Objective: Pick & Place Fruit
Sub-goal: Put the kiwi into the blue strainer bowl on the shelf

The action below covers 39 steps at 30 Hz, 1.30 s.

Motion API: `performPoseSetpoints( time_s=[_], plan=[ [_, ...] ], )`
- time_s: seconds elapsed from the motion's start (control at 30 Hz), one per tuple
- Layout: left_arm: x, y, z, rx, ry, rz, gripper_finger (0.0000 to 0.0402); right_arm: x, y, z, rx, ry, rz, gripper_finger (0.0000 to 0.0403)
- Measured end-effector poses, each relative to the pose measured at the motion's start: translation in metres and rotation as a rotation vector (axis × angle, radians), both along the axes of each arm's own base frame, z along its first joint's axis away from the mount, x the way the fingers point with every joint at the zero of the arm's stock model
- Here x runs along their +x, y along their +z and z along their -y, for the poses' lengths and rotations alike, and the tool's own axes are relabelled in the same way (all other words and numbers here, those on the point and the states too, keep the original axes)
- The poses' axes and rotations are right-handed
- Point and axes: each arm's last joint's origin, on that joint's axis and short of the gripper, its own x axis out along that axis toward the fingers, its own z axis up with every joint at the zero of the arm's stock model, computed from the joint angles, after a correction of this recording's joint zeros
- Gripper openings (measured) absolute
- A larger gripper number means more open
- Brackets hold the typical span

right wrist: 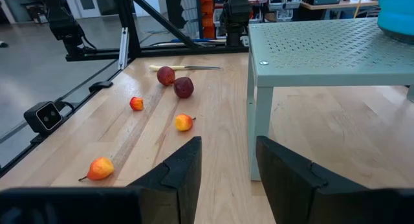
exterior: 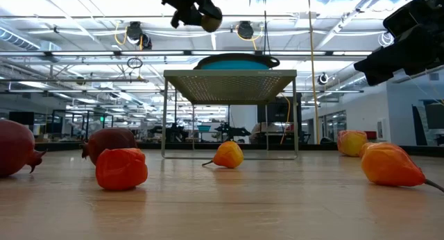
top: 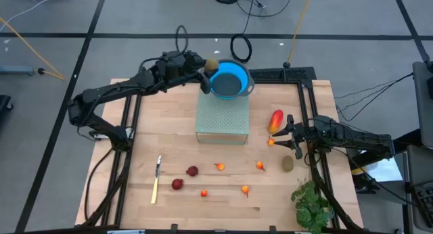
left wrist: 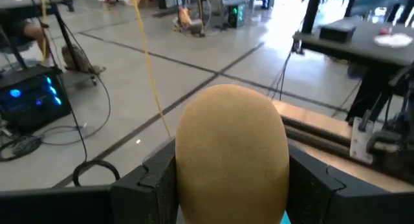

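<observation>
My left gripper [top: 207, 67] is high over the table's far side, shut on a brownish-olive oval fruit [left wrist: 231, 153]. It hangs just left of the blue bowl [top: 230, 80], which stands on a green perforated stand [top: 222, 119]. On the wood lie a red-and-yellow piece [top: 275, 120], another olive oval [top: 287, 164], two dark red round fruits [top: 192, 171] [top: 177, 184] and several tiny orange ones [top: 219, 167]. My right gripper [right wrist: 226, 166] waits open at the table's right side with nothing between its fingers. My left gripper pinches the olive fruit by its two opposite sides [left wrist: 184, 166] between its two fingers [left wrist: 152, 182]. The fingers come nearly level from the table's left. The fruit is lifted clear, up beside the bowl's left rim [exterior: 210, 21].
A yellow-handled knife [top: 156, 178] lies at the near left. A leafy green plant [top: 311, 203] sits at the near right corner. Black frame rails [top: 128, 119] run along the table's left and right sides. Bare wood lies between the stand and the scattered fruit.
</observation>
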Motion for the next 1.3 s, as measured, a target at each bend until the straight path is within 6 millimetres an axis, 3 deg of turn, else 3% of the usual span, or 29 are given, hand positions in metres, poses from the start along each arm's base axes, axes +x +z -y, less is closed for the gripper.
performPoseSetpoints(
  time_s=[0.5,0.77,0.97,1.3],
  plan=[
    [0.049,-0.040,-0.024,-0.017,-0.064,-0.054,0.0202,0.000,0.000,0.000,0.000,-0.001,0.000,0.0139],
    [0.074,-0.052,-0.035,-0.036,-0.095,-0.202,0.0202,0.000,0.000,0.000,0.001,-0.001,-0.001,0.0139],
    [0.080,-0.057,-0.038,-0.039,-0.104,-0.256,0.0202,0.000,0.000,0.000,0.003,-0.002,0.000,0.0139],
    [0.073,-0.064,-0.043,-0.097,-0.102,-0.332,0.0202,0.000,0.000,0.000,0.001,-0.001,-0.001,0.0139]
  ],
)
